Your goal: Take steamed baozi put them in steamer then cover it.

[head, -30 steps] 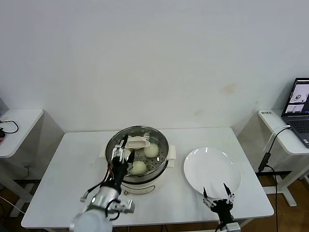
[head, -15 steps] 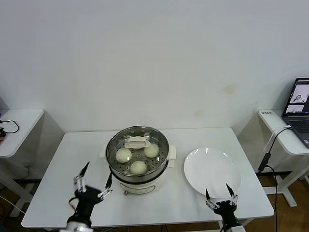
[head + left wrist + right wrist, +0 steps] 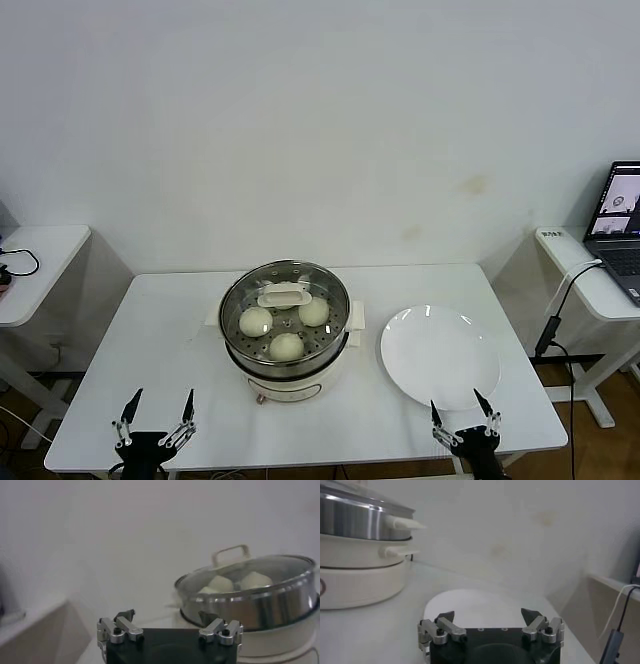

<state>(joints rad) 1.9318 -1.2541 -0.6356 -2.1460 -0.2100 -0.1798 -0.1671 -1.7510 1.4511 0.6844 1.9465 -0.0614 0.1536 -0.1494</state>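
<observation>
Steamer (image 3: 286,345) sits mid-table with the glass cover (image 3: 285,314) seated flat on its rim, cream handle (image 3: 284,294) near the far side; task reads as essentially complete, step in hand is parking the arms. Left gripper (image 3: 155,422) hangs at the near table edge, well apart from the pot, jaws wide, holding nothing. Right gripper (image 3: 464,419) sits at the near edge just beside the white plate (image 3: 440,350), jaws wide, empty. To finish well: pull both arms low and straight away, no sweep toward the steamer side handles or plate rim. Count: baozi (image 3: 256,321) visible under glass, three; steamer one; cover one; plate one, bare; grippers two
</observation>
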